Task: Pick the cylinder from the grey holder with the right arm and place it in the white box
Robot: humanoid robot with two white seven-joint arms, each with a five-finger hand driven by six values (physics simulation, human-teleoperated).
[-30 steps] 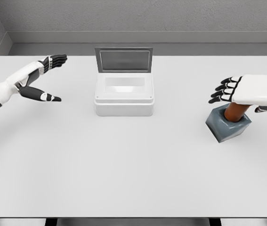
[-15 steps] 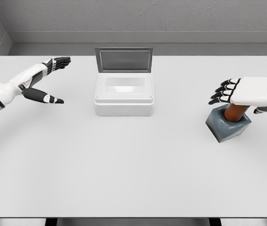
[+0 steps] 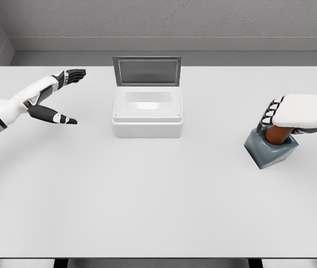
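Fingers of right hand curled round cylinder, top hidden; holder beneath.

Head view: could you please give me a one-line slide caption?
Right hand curls around the brown cylinder in its grey holder; the white box waits open.

Cylinder top hidden under right hand; both forearms cut off at picture edges.

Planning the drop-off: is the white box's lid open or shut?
Open: the white box has its lid standing up behind, interior exposed.
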